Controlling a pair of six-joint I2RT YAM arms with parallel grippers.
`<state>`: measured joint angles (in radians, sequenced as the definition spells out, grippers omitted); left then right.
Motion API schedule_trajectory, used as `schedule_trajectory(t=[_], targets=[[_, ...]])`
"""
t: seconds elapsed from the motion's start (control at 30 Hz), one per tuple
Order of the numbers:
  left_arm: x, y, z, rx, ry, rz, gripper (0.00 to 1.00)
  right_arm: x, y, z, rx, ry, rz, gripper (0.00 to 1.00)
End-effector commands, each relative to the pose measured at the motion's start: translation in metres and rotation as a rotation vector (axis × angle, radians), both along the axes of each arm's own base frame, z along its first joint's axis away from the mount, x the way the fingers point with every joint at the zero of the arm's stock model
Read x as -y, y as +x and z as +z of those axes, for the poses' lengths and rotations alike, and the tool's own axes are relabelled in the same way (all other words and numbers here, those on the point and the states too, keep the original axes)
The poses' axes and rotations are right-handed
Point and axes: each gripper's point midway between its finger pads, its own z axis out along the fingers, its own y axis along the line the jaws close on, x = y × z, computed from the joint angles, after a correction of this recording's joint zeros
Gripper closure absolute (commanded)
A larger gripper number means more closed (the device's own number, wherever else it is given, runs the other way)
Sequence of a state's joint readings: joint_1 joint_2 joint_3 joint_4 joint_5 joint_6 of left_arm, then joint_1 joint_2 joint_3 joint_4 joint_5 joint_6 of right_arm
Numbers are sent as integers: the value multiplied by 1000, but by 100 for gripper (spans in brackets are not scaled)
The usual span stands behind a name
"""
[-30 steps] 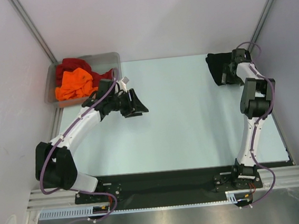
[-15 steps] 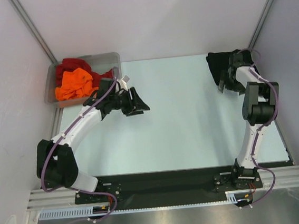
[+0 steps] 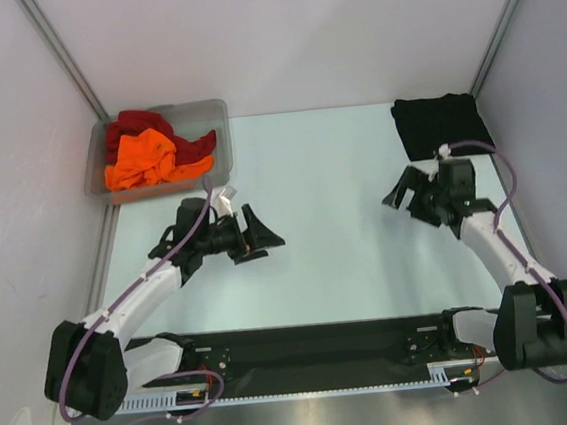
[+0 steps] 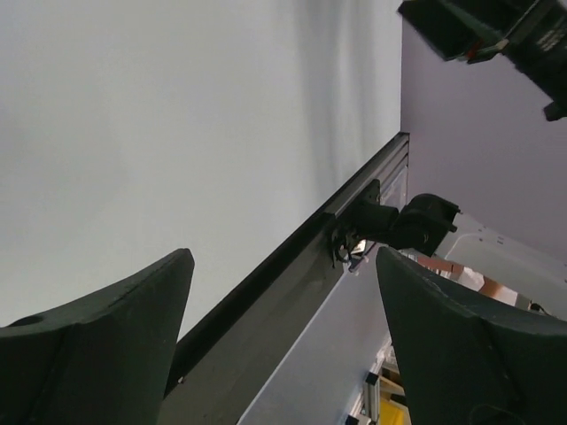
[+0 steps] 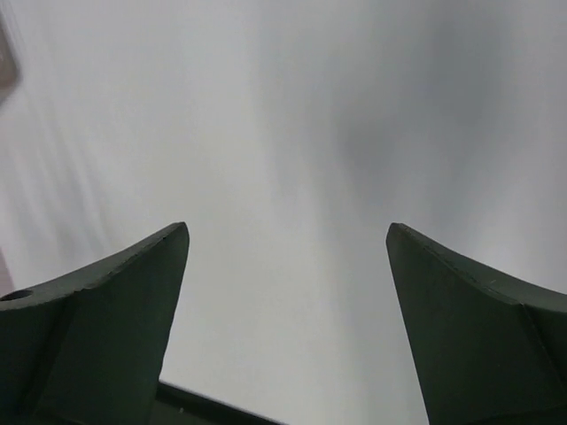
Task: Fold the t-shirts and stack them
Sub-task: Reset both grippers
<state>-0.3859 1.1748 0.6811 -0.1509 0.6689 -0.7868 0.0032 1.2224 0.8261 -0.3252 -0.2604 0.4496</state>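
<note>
T-shirts are split between two places. The black shirt (image 3: 438,122) is laid flat and squared off at the far right corner of the table (image 3: 329,168), probably as the base of the stack. The orange shirt (image 3: 143,158) and the red shirt (image 3: 132,123) are bunched in the bin (image 3: 217,106) at the far left, so folding is judged not yet begun on them. The left gripper (image 3: 263,230) is held low over bare table just near of the bin, its jaws wide apart and nothing between them; it is judged to be placed within reach of the bin for the next pick. The right gripper (image 3: 404,201) is held near of the black shirt and apart from it, jaws likewise spread and empty, which suggests that the shirt has been let go and is meant to stay where it lies. Much of the red shirt is covered by the orange one, and both are partly veiled by the bin's wall, so their lie cannot be made out. No chest mark is seen on the black shirt, and its layers cannot be counted. In both wrist views dark fingers (image 4: 106,341) and pale, blurred surface are shown, with no cloth. Dark shapes at the top right of the left wrist view cannot be made out.
</note>
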Motion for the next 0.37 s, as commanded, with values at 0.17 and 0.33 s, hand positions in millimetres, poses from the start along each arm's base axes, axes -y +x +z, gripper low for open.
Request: schedule_trajectory(t=[0.17,0.33], targets=[[-5,-49,-16,61,-128,-57,4,-32,-80,-59,-212,178,-55,0],[-1,-76,-9,43,-248,-103,4,-57,-96,-33,-91,328,48,0]])
